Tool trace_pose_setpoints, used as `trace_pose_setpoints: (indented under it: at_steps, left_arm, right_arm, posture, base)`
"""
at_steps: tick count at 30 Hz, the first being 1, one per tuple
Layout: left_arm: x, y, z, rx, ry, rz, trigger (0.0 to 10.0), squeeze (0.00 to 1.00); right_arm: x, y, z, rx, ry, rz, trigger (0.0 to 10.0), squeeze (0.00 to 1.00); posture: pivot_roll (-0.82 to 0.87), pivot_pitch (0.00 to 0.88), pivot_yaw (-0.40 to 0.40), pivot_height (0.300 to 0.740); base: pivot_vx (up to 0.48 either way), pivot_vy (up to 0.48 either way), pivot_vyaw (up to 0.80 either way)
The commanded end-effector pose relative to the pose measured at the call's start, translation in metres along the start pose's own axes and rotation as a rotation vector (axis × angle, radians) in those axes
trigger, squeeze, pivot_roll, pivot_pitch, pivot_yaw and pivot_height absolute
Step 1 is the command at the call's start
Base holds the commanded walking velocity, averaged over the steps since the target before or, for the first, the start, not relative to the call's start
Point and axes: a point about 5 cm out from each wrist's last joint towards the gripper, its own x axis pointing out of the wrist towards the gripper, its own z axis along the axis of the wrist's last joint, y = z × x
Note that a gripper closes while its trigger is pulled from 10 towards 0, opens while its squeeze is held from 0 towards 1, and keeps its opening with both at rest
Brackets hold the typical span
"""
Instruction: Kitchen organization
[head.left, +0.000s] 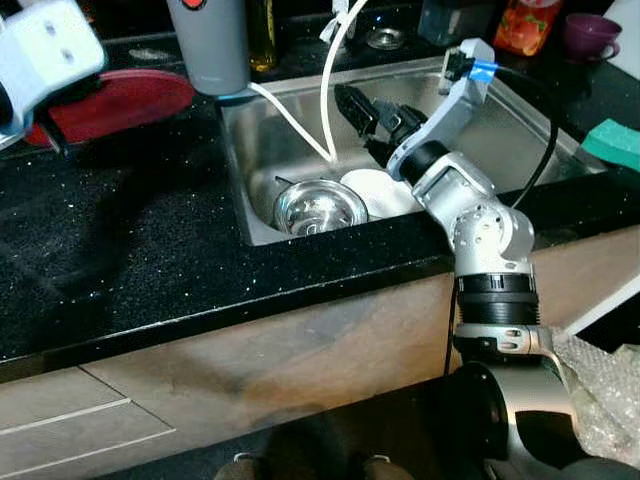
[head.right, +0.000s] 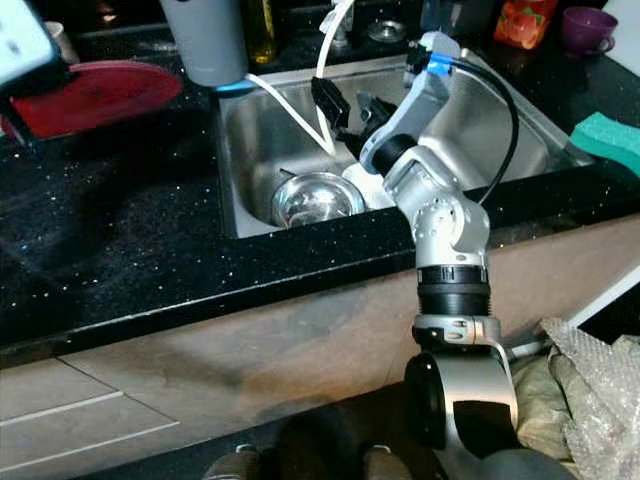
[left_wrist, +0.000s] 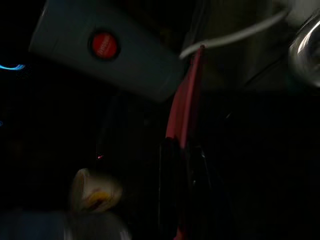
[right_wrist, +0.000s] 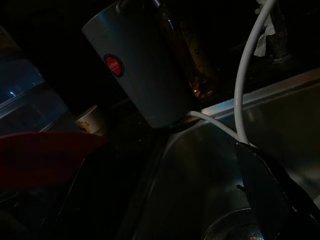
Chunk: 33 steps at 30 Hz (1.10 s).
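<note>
Counter, far left: left gripper (head.left: 45, 120), holding a red plate (head.left: 120, 103) raised above the black worktop (head.left: 130, 250); in the left wrist view its fingers are clamped on the plate's rim, seen edge-on. Behind: grey canister (head.left: 210, 45) with red button. Centre: steel sink (head.left: 240, 150), holding a steel bowl (head.left: 318, 205) and, touching it on the right, a white plate (head.left: 385, 192); white hoses (head.left: 330, 100) trail in. Right gripper (head.left: 372, 118) hangs over the basin, fingers apart, empty. Both dishes lie just below its tips, so the right arm is much the nearer. Far right: green sponge (head.left: 612, 142), purple cup (head.left: 590, 35).
</note>
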Motion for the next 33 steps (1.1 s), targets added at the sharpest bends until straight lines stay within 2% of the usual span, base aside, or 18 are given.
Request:
trace_pose_setpoints:
  at_steps: [1, 6, 11, 12, 14, 16, 17, 20, 22, 23, 24, 26, 27, 28, 29, 30, 31, 33]
  left_arm:
    - [-0.004, -0.004, 0.013, -0.101, -0.054, -0.102, 0.0, 0.0]
    - [-0.009, -0.001, 0.038, -0.19, -0.176, -0.142, 0.0, 0.0]
    - [-0.009, 0.012, 0.052, -0.273, -0.29, -0.047, 0.0, 0.0]
    - [-0.009, 0.023, 0.055, -0.307, -0.328, 0.066, 0.0, 0.0]
    - [-0.009, 0.031, 0.055, -0.336, -0.349, 0.166, 0.0, 0.0]
    - [-0.01, 0.04, 0.053, -0.421, -0.387, 0.316, 0.0, 0.0]
    - [-0.01, 0.04, 0.053, -0.421, -0.387, 0.316, 0.0, 0.0]
    - [-0.011, 0.046, 0.045, -0.53, -0.416, 0.464, 0.0, 0.0]
    - [-0.008, 0.043, 0.036, -0.631, -0.447, 0.522, 0.0, 0.0]
    - [-0.008, 0.043, 0.036, -0.631, -0.447, 0.522, 0.0, 0.0]
    - [0.002, 0.028, 0.026, -0.746, -0.484, 0.512, 0.0, 0.0]
    - [0.006, 0.022, 0.023, -0.781, -0.497, 0.496, 0.0, 0.0]
    - [0.012, 0.013, 0.019, -0.848, -0.507, 0.469, 0.0, 0.0]
    - [0.012, 0.013, 0.019, -0.848, -0.507, 0.469, 0.0, 0.0]
    - [0.018, 0.003, 0.015, -0.898, -0.512, 0.439, 0.0, 0.0]
    - [0.021, -0.003, 0.013, -0.928, -0.513, 0.423, 0.0, 0.0]
    - [0.025, -0.01, 0.01, -0.987, -0.521, 0.416, 0.0, 0.0]
    - [0.027, -0.014, 0.008, -1.025, -0.526, 0.419, 0.0, 0.0]
  right_arm:
    - [0.001, 0.0, 0.003, 0.008, -0.007, -0.003, 10.0, 0.0]
    - [0.001, -0.001, 0.003, 0.007, -0.009, -0.007, 10.0, 0.0]
    - [0.001, -0.002, 0.003, 0.006, -0.01, -0.012, 10.0, 0.0]
    - [0.001, -0.003, 0.004, 0.005, -0.012, -0.014, 10.0, 0.0]
    - [0.001, -0.003, 0.004, 0.005, -0.012, -0.016, 10.0, 0.0]
    - [0.001, -0.003, 0.004, 0.003, -0.013, -0.017, 10.0, 0.0]
    - [0.001, -0.003, 0.004, 0.003, -0.013, -0.017, 10.0, 0.0]
    - [0.001, -0.002, 0.004, 0.003, -0.014, -0.016, 10.0, 0.0]
    - [0.001, -0.001, 0.003, 0.007, -0.015, -0.01, 10.0, 0.0]
    - [0.001, -0.001, 0.003, 0.007, -0.015, -0.01, 10.0, 0.0]
    - [0.002, 0.002, 0.001, 0.013, -0.012, 0.001, 10.0, 0.0]
    - [0.002, 0.003, 0.0, 0.016, -0.01, 0.005, 10.0, 0.0]
    - [0.002, 0.004, -0.001, 0.02, -0.008, 0.01, 10.0, 0.0]
    - [0.002, 0.004, -0.001, 0.02, -0.008, 0.01, 10.0, 0.0]
    - [0.003, 0.005, -0.001, 0.029, -0.008, 0.016, 10.0, 0.7]
    - [0.003, 0.006, -0.002, 0.034, -0.008, 0.021, 10.0, 0.7]
    - [0.003, 0.007, -0.002, 0.045, -0.01, 0.03, 10.0, 1.0]
    - [0.003, 0.008, -0.001, 0.052, -0.012, 0.036, 10.0, 1.0]
  posture:
    - [0.06, 0.127, 0.01, 0.74]
    - [0.06, 0.13, 0.011, 0.74]
    - [0.06, 0.131, 0.012, 0.74]
    - [0.06, 0.131, 0.012, 0.74]
    - [0.06, 0.131, 0.012, 0.74]
    - [0.06, 0.133, 0.013, 0.74]
    - [0.06, 0.133, 0.013, 0.74]
    - [0.06, 0.134, 0.014, 0.74]
    - [0.06, 0.134, 0.014, 0.74]
    - [0.06, 0.134, 0.014, 0.74]
    - [0.06, 0.136, 0.012, 0.74]
    - [0.06, 0.137, 0.012, 0.74]
    - [0.06, 0.138, 0.012, 0.74]
    - [0.06, 0.138, 0.012, 0.74]
    - [0.06, 0.138, 0.012, 0.74]
    - [0.06, 0.138, 0.012, 0.74]
    - [0.06, 0.14, 0.012, 0.74]
    - [0.06, 0.14, 0.012, 0.74]
  base:
    - [0.0, 0.0, 0.0]
    - [0.0, 0.0, 0.0]
    - [0.0, 0.0, 0.0]
    - [0.0, 0.0, 0.0]
    - [0.0, 0.0, 0.0]
    - [0.0, 0.0, 0.0]
    - [0.0, 0.0, 0.0]
    - [0.0, 0.0, 0.0]
    - [0.0, 0.0, 0.0]
    - [0.0, 0.0, 0.0]
    - [0.0, 0.0, 0.0]
    - [0.0, 0.0, 0.0]
    - [0.0, 0.0, 0.0]
    - [0.0, 0.0, 0.0]
    - [0.0, 0.0, 0.0]
    - [0.0, 0.0, 0.0]
    - [0.0, 0.0, 0.0]
    - [0.0, 0.0, 0.0]
